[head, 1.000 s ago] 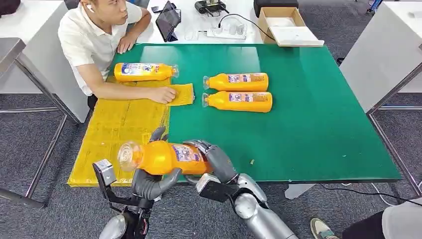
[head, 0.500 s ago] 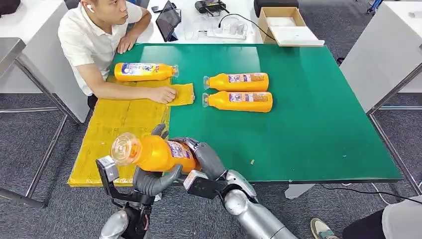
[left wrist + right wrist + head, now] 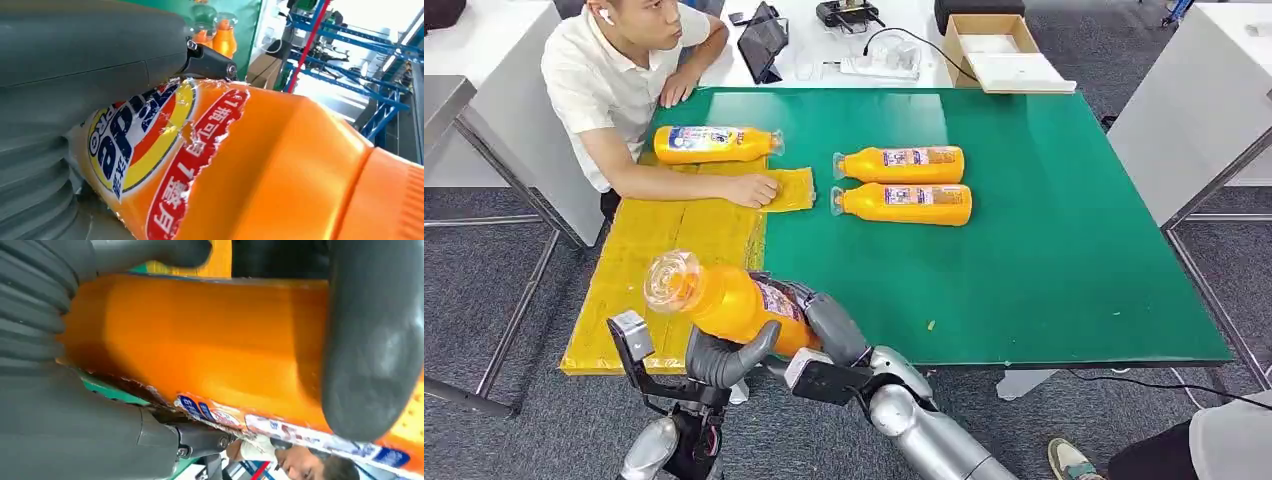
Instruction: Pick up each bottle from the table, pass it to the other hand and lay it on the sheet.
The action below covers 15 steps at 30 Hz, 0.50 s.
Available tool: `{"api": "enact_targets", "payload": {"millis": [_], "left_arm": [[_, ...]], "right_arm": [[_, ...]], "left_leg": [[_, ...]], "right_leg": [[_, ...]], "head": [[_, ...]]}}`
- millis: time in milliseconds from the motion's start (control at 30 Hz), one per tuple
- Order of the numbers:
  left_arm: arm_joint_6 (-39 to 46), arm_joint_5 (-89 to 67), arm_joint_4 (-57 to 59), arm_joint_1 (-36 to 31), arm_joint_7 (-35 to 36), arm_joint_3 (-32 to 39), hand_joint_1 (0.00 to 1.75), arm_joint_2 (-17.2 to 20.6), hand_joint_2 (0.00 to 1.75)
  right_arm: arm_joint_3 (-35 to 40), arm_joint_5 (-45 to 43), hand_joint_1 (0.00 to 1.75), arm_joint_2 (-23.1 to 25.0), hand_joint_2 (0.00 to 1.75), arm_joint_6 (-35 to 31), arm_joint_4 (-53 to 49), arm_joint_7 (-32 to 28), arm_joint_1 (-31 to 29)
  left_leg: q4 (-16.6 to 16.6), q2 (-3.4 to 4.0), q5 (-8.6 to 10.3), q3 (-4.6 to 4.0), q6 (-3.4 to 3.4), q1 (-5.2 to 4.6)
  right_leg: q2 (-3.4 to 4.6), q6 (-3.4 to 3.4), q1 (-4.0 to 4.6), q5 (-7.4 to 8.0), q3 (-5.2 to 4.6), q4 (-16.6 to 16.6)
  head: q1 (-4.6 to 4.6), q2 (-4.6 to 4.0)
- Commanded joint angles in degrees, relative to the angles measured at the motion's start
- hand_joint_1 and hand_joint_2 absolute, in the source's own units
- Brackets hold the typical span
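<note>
My left hand holds one orange bottle point(image 3: 729, 303) above the table's near edge, by the yellow sheet point(image 3: 664, 250). Its clear cap end points left and up. My left hand point(image 3: 724, 358) grips it from below at the middle. My right hand point(image 3: 829, 325) is open beside the base end. The bottle's torn label point(image 3: 165, 145) lies against my left hand point(image 3: 75, 60), and its orange side point(image 3: 200, 340) lies across my right hand point(image 3: 50, 415). Another bottle point(image 3: 714, 143) lies at the sheet's far end. Two more bottles point(image 3: 902, 163) point(image 3: 904, 203) lie side by side on the green table point(image 3: 1044, 250).
A person sits at the far left corner, one hand point(image 3: 749, 188) resting on a folded flap of the sheet. A tablet point(image 3: 762, 42), a power strip point(image 3: 879, 62) and an open cardboard box point(image 3: 994, 50) lie on the white table beyond.
The bottle has barely moved, mostly just turned. Its cap end has tilted upward. The person and the other bottles have stayed put.
</note>
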Motion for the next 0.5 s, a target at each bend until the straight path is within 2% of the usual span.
{"api": "enact_targets", "payload": {"millis": [33, 67, 167, 300, 333, 400, 500], "left_arm": [[0.6, 1.1, 2.2, -1.5, 0.2, 1.8, 1.75, -1.1, 1.75], [0.7, 1.2, 2.3, -1.6, 0.2, 2.3, 1.75, -0.9, 1.75], [5.3, 0.0, 2.9, -1.1, -1.0, 8.2, 1.75, 0.1, 1.75], [5.6, -2.0, 3.4, -1.1, -1.1, 10.5, 1.75, 0.5, 1.75], [10.1, -6.7, 4.3, -1.3, -1.1, 11.4, 1.75, 1.0, 1.75], [12.3, -9.9, 5.3, -1.6, -1.0, 12.4, 1.75, 2.2, 1.75], [22.2, -32.5, 6.1, -1.3, -4.3, 14.3, 1.75, 5.2, 1.75]], "right_arm": [[4.8, 0.9, 0.00, -0.1, 1.75, -0.4, 3.8, 0.0, -0.4], [4.9, 1.2, 0.00, -0.3, 0.00, -0.8, 3.9, 0.0, -0.3], [5.6, 5.7, 0.00, -1.5, 0.00, -6.5, 0.3, -0.5, 1.7], [5.8, 6.6, 0.00, -1.9, 0.00, -7.3, -1.8, 0.3, 2.5], [5.9, 8.3, 0.00, -2.2, 0.00, -9.3, -2.8, 0.3, 3.0], [5.9, 9.4, 0.00, -2.5, 0.00, -10.5, -4.0, 0.3, 3.6], [4.3, 12.4, 0.00, -3.9, 0.00, -13.4, -7.8, 0.5, 5.9]], "left_leg": [[0.0, 0.05, -0.07, 0.19, -0.09, 0.05], [0.0, 0.07, -0.12, 0.29, -0.13, 0.09], [-0.1, 0.06, -0.10, 0.33, -0.13, 0.09], [-0.1, 0.18, -0.15, 0.46, -0.19, 0.11], [-0.1, 0.14, -0.14, 0.38, -0.18, 0.10], [-0.1, 0.11, -0.14, 0.38, -0.19, 0.14], [-0.1, 0.08, -0.09, 0.35, -0.17, 0.09]], "right_leg": [[-0.04, -0.10, 0.06, -0.06, 0.20, -0.1], [-0.06, -0.15, 0.11, -0.11, 0.30, -0.1], [-0.07, -0.15, 0.11, -0.10, 0.33, -0.1], [0.01, -0.22, 0.14, -0.13, 0.41, -0.1], [-0.03, -0.20, 0.12, -0.13, 0.35, -0.1], [-0.07, -0.21, 0.16, -0.14, 0.37, -0.1], [-0.11, -0.19, 0.11, -0.13, 0.31, -0.1]], "head": [[-0.02, 0.02], [0.00, 0.02], [0.00, 0.02], [-0.04, 0.02], [0.00, 0.02], [0.00, 0.02], [-0.02, 0.00]]}}
